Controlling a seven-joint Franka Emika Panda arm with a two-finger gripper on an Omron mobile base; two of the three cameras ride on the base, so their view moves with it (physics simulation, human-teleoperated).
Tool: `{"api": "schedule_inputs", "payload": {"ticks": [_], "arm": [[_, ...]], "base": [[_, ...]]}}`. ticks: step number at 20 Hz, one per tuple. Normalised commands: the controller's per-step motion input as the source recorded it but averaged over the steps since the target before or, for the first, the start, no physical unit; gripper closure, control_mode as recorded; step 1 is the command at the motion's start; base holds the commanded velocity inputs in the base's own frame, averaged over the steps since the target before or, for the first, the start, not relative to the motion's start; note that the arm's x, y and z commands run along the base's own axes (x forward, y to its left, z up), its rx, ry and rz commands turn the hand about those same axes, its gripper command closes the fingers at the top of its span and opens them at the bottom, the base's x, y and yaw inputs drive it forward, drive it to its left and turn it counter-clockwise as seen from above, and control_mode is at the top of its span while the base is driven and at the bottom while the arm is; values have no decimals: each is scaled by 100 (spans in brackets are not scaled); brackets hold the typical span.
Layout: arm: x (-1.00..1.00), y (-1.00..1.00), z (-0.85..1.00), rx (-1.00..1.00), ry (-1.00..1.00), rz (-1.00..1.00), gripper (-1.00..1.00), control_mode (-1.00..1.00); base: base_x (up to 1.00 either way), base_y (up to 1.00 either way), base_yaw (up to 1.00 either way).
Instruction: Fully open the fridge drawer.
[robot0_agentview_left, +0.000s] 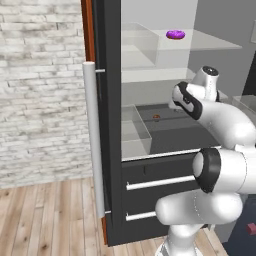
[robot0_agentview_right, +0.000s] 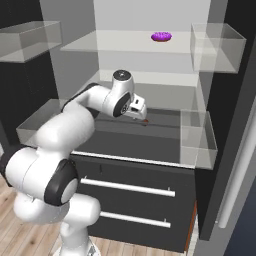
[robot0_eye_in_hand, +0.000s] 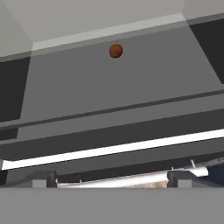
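In the left base view, the fridge drawer (robot0_agentview_left: 172, 135) is lying as a wide, flat, dark grey tray at mid-height of the open fridge, its thin pale strip running along the front edge. The white arm is covering its right part. A small reddish-brown ball (robot0_agentview_left: 156, 118) is sitting deep on the tray, and a clear bin (robot0_agentview_left: 135, 131) is standing at its left side. Higher up, a glossy purple ring (robot0_agentview_left: 175, 34) is resting on a translucent shelf (robot0_agentview_left: 210, 42).

In the right base view, the gripper (robot0_agentview_right: 141, 116) is reaching low over the drawer's back area, its fingers mostly hiding behind the hand; whether they are apart or together I cannot tell. Two silver bar handles (robot0_agentview_right: 127, 187) are crossing the dark fronts below.

In the hand view, the ball is showing near the top, blurred, on smooth grey flooring, while the finger tips (robot0_eye_in_hand: 43, 179) are poking up widely separated at the bottom.
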Motion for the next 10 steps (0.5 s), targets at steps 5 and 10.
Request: {"api": "schedule_inputs", "payload": {"ticks": [5,10], "arm": [[53,0,-18,0,4,4,-100,-100],[56,0,-19,0,4,2,-100,-100]], "base": [[0,0,0],[0,0,0]]}}
